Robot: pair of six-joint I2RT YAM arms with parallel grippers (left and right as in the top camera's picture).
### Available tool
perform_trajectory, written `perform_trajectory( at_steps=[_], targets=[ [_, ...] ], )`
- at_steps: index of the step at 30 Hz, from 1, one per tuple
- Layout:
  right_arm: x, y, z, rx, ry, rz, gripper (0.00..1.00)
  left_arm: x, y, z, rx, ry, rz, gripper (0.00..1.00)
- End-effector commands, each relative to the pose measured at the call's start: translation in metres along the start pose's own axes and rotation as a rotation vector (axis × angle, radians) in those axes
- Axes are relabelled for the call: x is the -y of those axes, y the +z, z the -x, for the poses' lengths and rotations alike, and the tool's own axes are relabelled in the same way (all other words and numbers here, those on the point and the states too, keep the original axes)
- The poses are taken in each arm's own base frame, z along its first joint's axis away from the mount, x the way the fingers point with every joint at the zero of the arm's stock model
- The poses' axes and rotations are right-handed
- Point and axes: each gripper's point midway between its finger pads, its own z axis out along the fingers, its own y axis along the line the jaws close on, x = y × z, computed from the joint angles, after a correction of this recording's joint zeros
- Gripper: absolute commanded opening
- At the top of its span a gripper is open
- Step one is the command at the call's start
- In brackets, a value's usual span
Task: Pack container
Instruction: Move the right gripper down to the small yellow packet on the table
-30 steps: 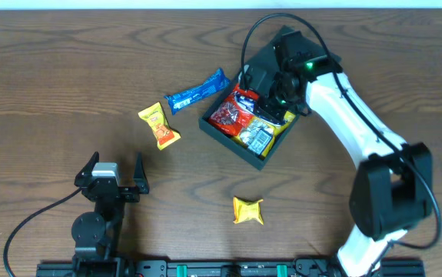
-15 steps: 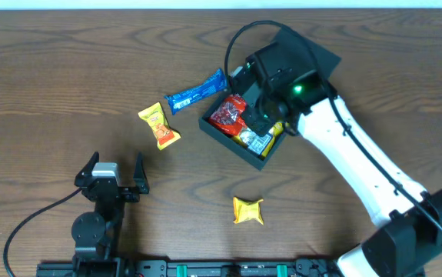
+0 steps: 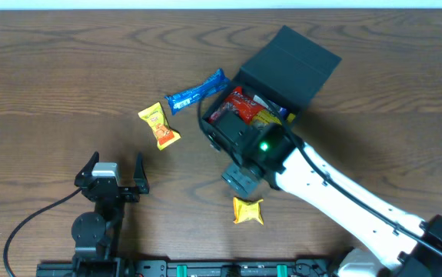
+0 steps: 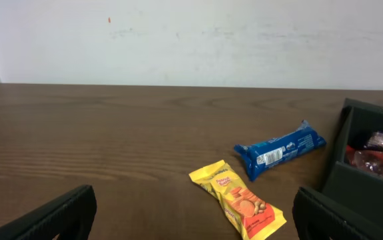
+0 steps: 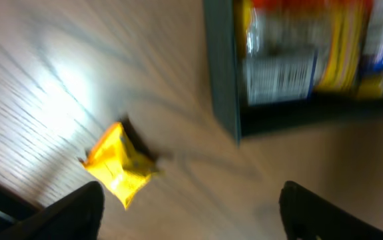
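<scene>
The container, a dark teal-green box, stands at the back right with its flap lid raised; red and yellow snack packets lie inside. My right gripper hovers in front of the box, open and empty. In the right wrist view, the right gripper has a small yellow packet to its left and the container wall above it. My left gripper rests open at the front left. In the left wrist view, the left gripper faces a yellow peanut packet, a blue packet and the container.
On the wooden table, a blue packet lies just left of the box. A yellow-orange packet lies further left. A small yellow packet lies near the front, just below my right gripper. The right arm stretches across the front right.
My right gripper has pulled out of the container toward the table's front and opened. The packets stay in the box. The left arm has not moved.
</scene>
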Motion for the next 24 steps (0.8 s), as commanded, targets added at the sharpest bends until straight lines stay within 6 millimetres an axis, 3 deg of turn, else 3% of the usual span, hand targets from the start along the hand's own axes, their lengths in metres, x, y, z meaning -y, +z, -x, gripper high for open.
perform_trajectory(
  at_steps=[1, 5, 6, 7, 10, 12, 14, 17, 19, 22, 24],
  targets=[
    [0.002, 0.007, -0.026, -0.016, 0.179, -0.034, 0.90, 0.001, 0.001, -0.017, -0.055, -0.002, -0.008, 0.95],
    [-0.018, 0.011, -0.050, 0.006, 0.381, 0.056, 0.90, 0.001, 0.001, -0.017, -0.055, -0.002, -0.008, 0.95],
    [-0.023, 0.012, -0.054, 0.009, 0.373, 0.082, 0.95, 0.001, 0.001, -0.017, -0.055, -0.002, -0.007, 0.95],
    [-0.028, 0.013, -0.059, 0.014, 0.304, 0.103, 0.99, 0.001, 0.001, -0.017, -0.055, -0.002, -0.007, 0.95],
    [-0.048, 0.016, -0.064, 0.052, 0.002, 0.169, 0.99, 0.001, 0.001, -0.017, -0.055, -0.002, -0.008, 0.95],
    [-0.068, 0.011, -0.056, 0.099, -0.109, 0.264, 0.99, 0.001, 0.001, -0.017, -0.055, -0.002, -0.007, 0.95],
    [-0.072, 0.009, -0.044, 0.154, -0.149, 0.278, 0.99, 0.001, 0.001, -0.017, -0.055, -0.002, -0.007, 0.95],
    [-0.080, 0.008, -0.032, 0.232, -0.385, 0.289, 0.99, 0.001, 0.001, -0.017, -0.055, -0.002, -0.007, 0.95],
    [-0.087, 0.010, -0.035, 0.242, -0.567, 0.320, 0.97, 0.001, 0.001, -0.017, -0.055, -0.002, -0.007, 0.95],
    [-0.080, 0.023, -0.042, 0.196, -0.660, 0.341, 0.93, 0.001, 0.001, -0.017, -0.055, -0.002, -0.007, 0.95],
    [-0.065, 0.033, -0.047, 0.137, -0.604, 0.352, 0.87, 0.001, 0.001, -0.017, -0.055, -0.002, -0.007, 0.95]
  ],
)
